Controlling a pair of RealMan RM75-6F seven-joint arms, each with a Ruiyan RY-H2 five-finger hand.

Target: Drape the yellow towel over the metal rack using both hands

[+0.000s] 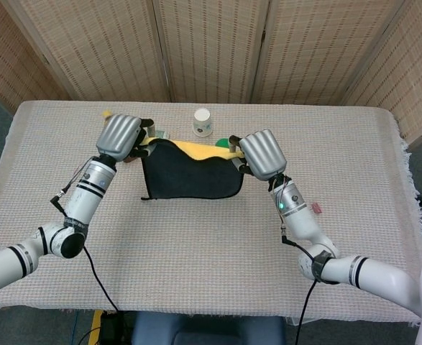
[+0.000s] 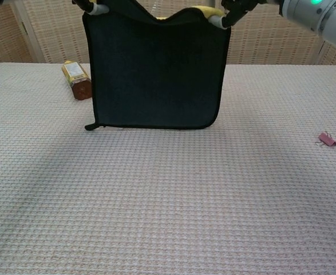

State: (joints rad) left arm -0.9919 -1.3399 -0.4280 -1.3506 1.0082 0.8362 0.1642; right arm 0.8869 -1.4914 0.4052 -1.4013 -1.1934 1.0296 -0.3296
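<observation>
The towel hangs flat and dark-sided toward us, pinched at its top corners by the left hand and the right hand. A bottle lies just left of it, and a pink clip sits well apart on the right.

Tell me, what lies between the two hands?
The yellow towel spans from left hand to right hand, each holding an upper corner; the head view shows it.
</observation>
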